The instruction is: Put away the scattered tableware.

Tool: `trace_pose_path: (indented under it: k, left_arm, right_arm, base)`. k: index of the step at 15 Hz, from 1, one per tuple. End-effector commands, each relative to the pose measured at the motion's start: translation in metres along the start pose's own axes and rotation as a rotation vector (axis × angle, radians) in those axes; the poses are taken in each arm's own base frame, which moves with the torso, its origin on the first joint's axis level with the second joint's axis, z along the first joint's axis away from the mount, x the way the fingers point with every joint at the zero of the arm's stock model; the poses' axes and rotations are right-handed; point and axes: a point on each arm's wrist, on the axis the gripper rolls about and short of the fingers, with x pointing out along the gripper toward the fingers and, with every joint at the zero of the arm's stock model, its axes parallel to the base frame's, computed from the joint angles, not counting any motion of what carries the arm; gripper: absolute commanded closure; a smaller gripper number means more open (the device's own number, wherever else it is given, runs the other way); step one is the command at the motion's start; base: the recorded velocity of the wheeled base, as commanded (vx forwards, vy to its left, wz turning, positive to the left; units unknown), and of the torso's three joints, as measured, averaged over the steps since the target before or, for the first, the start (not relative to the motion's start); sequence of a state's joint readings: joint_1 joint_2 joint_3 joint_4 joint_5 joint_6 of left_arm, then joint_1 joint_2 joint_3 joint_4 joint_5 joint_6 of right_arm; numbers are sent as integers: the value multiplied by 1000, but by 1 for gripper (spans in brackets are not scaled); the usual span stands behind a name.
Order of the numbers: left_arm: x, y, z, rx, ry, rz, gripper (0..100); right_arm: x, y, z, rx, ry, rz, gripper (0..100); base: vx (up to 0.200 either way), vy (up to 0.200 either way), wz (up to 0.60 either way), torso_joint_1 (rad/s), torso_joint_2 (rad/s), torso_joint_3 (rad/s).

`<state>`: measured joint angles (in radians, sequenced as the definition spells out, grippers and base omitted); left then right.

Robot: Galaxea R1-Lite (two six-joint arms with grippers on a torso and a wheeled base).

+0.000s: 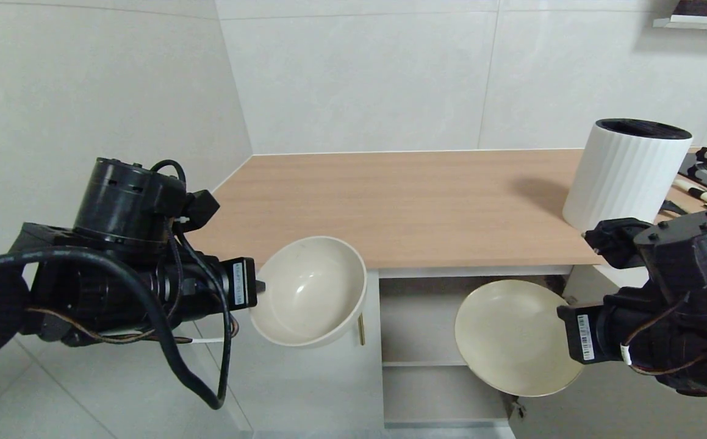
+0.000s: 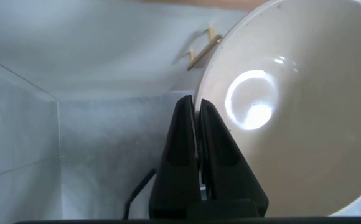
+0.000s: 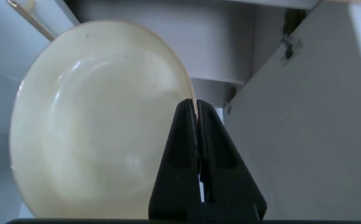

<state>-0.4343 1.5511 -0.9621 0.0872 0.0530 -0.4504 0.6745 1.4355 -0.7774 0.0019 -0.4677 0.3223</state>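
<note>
Left tool (image 2: 196, 109) clenched on the bowl (image 1: 312, 291) rim; right tool (image 3: 196, 111) clenched on the plate (image 1: 510, 336) rim. The plate hangs below the counter's (image 1: 402, 201) front edge, before the open cabinet (image 1: 417, 317). Stowing step, judged: next, ease each onto a shelf, then release.

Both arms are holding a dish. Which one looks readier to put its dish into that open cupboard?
Right, probably. The right claw holds the plate directly before the open cupboard; the left claw holds the bowl off to the side, before a closed door.
</note>
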Motion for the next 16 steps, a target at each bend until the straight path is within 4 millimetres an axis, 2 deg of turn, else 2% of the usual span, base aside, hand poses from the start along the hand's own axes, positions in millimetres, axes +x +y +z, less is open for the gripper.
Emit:
trace_pose_path:
  k: [1,10,16]
  left_arm:
    - [1,0,0,-1,1,2,100]
    - [3,0,-1,0,8,5,100]
    - [5,0,-1,0,14,8,100]
  right_arm:
    - [4,2,-1,-7,13,-4,100]
    - [17,6,-8,-30,58,-19,100]
    - [21,7,-11,-39,75,-25,100]
  base:
    - [0,0,0,-168,452,286]
    - [0,0,0,-143,474,321]
    - [0,0,0,-67,445,372]
